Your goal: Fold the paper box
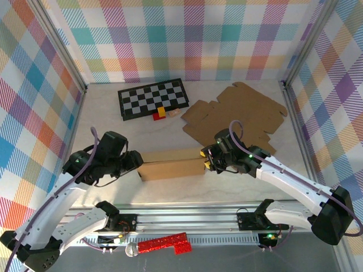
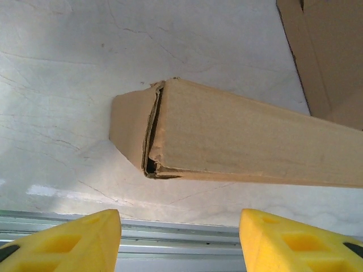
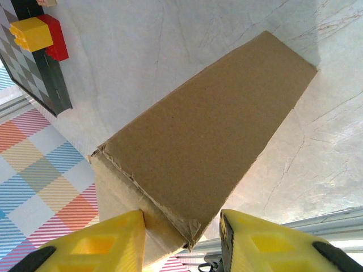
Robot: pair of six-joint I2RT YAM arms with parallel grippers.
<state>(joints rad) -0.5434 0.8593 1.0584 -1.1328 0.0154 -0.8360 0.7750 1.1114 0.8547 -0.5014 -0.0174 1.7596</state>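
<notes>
The paper box is a long brown carton lying flat at the table's near middle. Its left end shows a side flap standing slightly ajar with a dark gap along the seam. My left gripper hovers just off that end, and in the left wrist view the left gripper is open with only the metal rail at the table's near edge between the yellow fingers. My right gripper is at the box's right end. In the right wrist view the box has its end corner between the right gripper fingers, which press on it.
A flat unfolded cardboard sheet lies at the back right, its edge near the box. A checkerboard mat with red and yellow bricks sits at the back. A metal rail runs along the near edge, with a red glittery piece below it.
</notes>
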